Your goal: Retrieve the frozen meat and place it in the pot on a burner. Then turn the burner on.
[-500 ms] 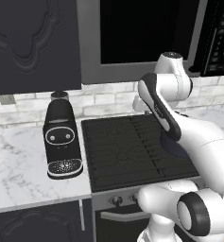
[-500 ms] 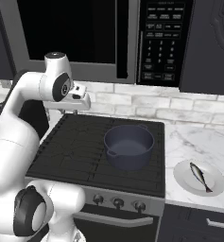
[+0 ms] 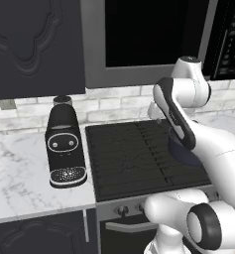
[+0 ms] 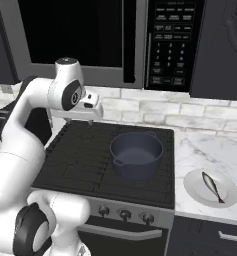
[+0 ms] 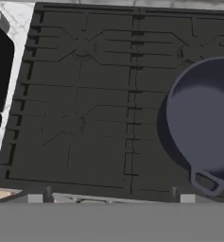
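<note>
Retrieval step — nothing picked up yet. My jaws (image 4: 92, 121) hang released and empty above the front middle part of the cooktop (image 4: 80, 160), away from the tiled wall, and touch nothing.

The pot (image 4: 136, 154) sits on the right half of the cooktop, toward the front, over a burner (image 4: 155, 187) on that side; it is empty inside. From my hand camera the pot (image 5: 205, 125) lies to the right, one handle pointing at the front edge, the bare grates (image 5: 80, 108) spread to its left.

Frozen meat — I cannot pick it out anywhere. On the worktop (image 4: 202, 147) right of the cooktop, near its front edge, a white plate (image 4: 211, 187) carries a small fish (image 4: 212, 187); that may or may not be what is meant, I cannot tell. A black coffee machine (image 3: 64, 146) stands on the worktop left of the cooktop, just beside its edge.

Knobs (image 4: 125, 215) run along the stove front, under the front edge — untouched, as far as I can judge.

Next move, my guess: find the meat and reach for it with the jaws wide, then carry it over and lower it into the pot; the knob comes last
</note>
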You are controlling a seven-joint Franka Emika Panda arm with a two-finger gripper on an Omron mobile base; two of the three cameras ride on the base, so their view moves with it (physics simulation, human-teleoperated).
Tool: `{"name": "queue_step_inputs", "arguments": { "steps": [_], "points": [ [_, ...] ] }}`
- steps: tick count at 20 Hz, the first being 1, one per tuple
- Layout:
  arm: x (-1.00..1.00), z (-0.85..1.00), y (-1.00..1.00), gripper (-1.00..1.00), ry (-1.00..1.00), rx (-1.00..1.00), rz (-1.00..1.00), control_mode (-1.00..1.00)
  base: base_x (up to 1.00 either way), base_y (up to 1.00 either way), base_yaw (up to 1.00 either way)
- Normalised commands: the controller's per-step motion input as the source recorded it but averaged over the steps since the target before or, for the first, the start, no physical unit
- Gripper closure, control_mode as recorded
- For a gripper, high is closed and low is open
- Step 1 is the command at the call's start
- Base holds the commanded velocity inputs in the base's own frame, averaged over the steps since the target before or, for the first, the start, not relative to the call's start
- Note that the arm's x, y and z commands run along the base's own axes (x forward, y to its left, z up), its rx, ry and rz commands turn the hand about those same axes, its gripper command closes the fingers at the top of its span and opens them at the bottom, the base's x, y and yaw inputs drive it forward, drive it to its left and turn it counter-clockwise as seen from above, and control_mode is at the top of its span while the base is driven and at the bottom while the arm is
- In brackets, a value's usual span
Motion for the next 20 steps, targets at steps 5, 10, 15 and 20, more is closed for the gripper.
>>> {"name": "queue_step_inputs", "arguments": {
  "steps": [5,10,15,20],
  "points": [
    [-0.11,-0.32,-0.45,-1.00,0.05,-0.01,-0.05,-1.00,0.00,0.00,0.00],
    [-0.15,-0.31,-0.80,-1.00,0.05,0.00,-0.04,-1.00,0.00,0.00,0.00],
    [-0.03,-0.18,-0.82,-1.00,0.05,0.00,-0.02,-1.00,0.00,0.00,0.00],
    [0.06,-0.03,-0.97,-1.00,0.01,0.00,0.01,-1.00,0.00,0.00,0.00]
  ]
}}
